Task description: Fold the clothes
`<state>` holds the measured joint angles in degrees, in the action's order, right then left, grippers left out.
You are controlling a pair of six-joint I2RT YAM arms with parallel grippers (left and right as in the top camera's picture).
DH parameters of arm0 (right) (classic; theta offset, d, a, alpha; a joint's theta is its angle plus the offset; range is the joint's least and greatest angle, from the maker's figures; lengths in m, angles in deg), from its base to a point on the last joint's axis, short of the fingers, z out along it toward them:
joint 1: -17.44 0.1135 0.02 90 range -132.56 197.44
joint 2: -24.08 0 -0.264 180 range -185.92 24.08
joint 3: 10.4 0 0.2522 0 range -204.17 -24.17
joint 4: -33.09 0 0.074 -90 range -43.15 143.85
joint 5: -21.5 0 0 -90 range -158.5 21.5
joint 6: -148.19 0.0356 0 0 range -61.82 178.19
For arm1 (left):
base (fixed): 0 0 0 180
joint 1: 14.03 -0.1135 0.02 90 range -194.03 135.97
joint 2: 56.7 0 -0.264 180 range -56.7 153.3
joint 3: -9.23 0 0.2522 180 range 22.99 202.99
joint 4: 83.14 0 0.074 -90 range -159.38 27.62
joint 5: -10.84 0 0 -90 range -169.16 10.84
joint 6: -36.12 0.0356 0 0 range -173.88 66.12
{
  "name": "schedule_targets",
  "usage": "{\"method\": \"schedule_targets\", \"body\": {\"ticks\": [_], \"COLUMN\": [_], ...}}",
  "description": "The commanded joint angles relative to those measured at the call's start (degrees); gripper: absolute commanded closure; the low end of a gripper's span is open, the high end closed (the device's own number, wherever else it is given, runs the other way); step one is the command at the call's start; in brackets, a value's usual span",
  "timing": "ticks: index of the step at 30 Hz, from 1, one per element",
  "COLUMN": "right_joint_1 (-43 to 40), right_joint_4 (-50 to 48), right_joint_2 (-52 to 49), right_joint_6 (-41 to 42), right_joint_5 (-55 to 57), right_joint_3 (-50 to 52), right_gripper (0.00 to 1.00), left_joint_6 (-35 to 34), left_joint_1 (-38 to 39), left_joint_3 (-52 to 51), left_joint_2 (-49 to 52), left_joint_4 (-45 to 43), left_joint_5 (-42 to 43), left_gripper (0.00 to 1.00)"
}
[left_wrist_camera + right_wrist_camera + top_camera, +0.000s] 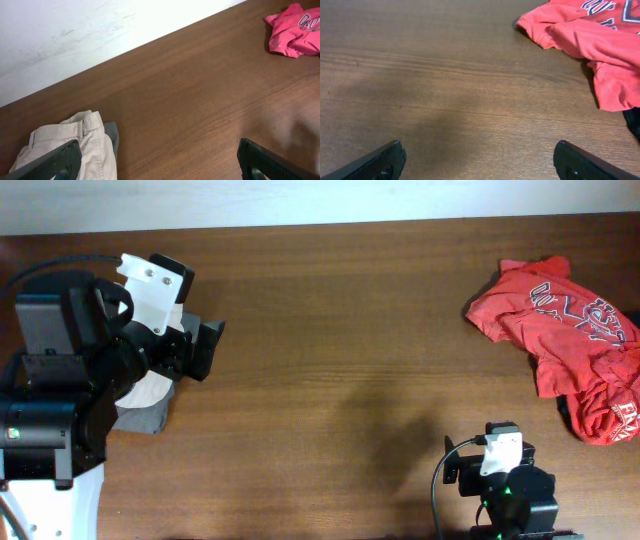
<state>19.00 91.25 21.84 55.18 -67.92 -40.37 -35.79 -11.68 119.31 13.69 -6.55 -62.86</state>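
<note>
The pale beige shorts [75, 142] lie bunched at the table's left, on top of darker grey shorts [113, 134]. In the overhead view the beige shorts [150, 388] are mostly hidden under my left arm. My left gripper [211, 348] is open and empty. It sits just right of the pile, and in the left wrist view [160, 167] its left finger overlaps the beige cloth's edge. My right gripper [490, 454] is open and empty at the front right, over bare wood in the right wrist view [480, 165].
A crumpled red T-shirt with white lettering [560, 330] lies at the far right, also in the right wrist view [590, 35] and the left wrist view [295, 30]. A dark cloth [634, 121] peeks out beneath it. A white wall borders the table's far edge.
</note>
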Motion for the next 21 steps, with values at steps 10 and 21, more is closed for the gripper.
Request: {"method": "schedule_targets", "body": {"ticks": [10,21], "right_joint_1": [-0.6,-0.6], "right_joint_4": [-0.3,-0.5], "right_joint_2": [2.1,2.1], "right_joint_6": [0.4,0.4], "right_joint_5": [-0.3,-0.3], "right_joint_3": [1.8,6.6], "right_gripper": [0.01,0.01], "left_joint_6": [0.9,0.9], "left_joint_1": [0.1,0.1], "left_joint_3": [0.4,0.4], "left_joint_2": [0.0,0.0], "left_joint_4": [-0.1,-0.1], "left_joint_5": [0.3,0.3], "left_gripper": [0.01,0.01]}}
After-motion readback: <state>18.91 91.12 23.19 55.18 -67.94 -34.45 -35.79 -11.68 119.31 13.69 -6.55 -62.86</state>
